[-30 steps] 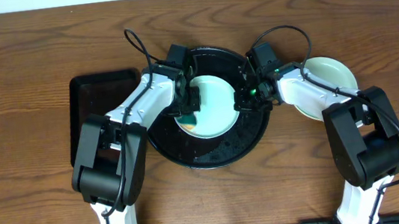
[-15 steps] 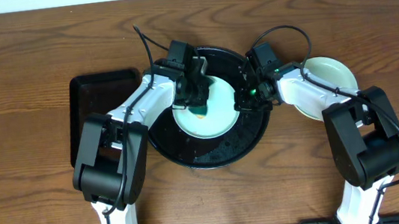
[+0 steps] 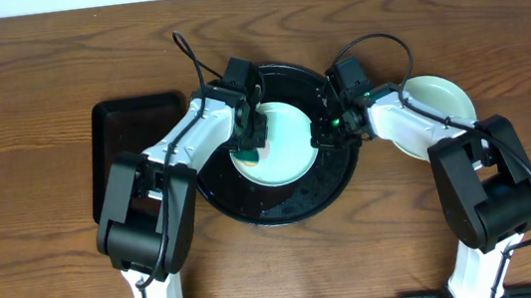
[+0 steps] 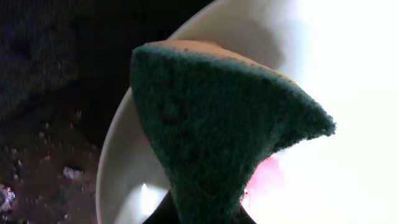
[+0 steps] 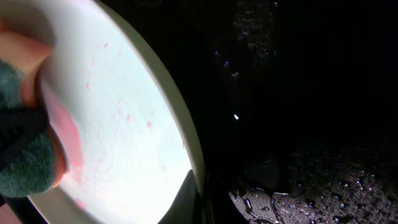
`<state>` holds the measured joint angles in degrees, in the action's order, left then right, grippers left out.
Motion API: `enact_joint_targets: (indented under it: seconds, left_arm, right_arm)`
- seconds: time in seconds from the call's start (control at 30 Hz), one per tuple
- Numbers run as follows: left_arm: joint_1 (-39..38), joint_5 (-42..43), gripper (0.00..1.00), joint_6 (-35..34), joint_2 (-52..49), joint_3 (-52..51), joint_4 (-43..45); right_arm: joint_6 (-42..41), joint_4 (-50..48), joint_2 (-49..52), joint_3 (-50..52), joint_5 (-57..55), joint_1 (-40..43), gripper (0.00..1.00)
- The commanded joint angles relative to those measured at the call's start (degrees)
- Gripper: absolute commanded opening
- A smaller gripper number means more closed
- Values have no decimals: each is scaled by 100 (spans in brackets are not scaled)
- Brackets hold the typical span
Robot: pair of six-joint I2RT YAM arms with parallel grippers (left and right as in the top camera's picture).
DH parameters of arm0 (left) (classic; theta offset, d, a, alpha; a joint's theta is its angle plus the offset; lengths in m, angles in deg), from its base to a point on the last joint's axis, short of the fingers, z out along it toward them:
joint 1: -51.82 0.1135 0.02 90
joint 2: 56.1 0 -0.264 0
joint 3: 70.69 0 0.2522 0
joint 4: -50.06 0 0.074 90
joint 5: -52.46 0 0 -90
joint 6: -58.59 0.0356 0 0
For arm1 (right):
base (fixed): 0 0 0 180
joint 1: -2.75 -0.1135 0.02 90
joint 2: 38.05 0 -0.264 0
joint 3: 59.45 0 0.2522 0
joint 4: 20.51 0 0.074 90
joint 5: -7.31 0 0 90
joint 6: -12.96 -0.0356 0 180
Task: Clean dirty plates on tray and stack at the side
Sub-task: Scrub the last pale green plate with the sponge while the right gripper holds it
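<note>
Centrally on the wooden surface (image 3: 27,76), a round black tray (image 3: 282,202) is seen, glossy and raised at the rim. One pale blue-green plate (image 3: 290,141) is contained in it, in the middle. Water droplets (image 5: 323,168) are scattered over the tray's dark floor.

A green sponge (image 4: 217,130) with a yellow backing is pressed onto the left part of the plate. It is clamped by the left pincer (image 3: 251,141), whose jaws are closed on it. The right pincer (image 3: 326,134) is set at the plate's right rim with its jaws together. The rim appears to be pinched between them, though the contact itself is barely shown in the wrist view.

The plate's inside is seen to be wet and shiny. A pink smear (image 4: 266,175) is found beside the sponge, and faint pink specks (image 5: 127,118) are spread across the hollow.

Outside the round tray, a second pale plate (image 3: 440,99) is laid on the surface at the right, partly covered by the right arm. Whether more than one is stacked there cannot be told. A rectangular black tray (image 3: 129,134) is placed at the left, just beside the round one.
</note>
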<state>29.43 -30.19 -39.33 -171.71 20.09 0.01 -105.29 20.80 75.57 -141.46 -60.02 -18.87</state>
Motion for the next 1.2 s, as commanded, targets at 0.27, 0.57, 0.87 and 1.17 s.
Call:
enact_joint_targets:
  seconds: [0.27,0.57,0.87,1.17]
  left_arm:
    - [13,83,7,87,-98,-81,251]
    - [13,-507,7,83,-98,-83,957]
    - [2,1279,7,1180,-98,-83,-52]
    - [13,1062,7,1172,-98,-81,1045]
  right_arm:
    - [46,114,184,125,-17,-136,1]
    - [48,122,184,125,-61,-136,1]
    - [46,131,184,125,-76,-136,1]
    - [46,133,184,125,-79,-136,1]
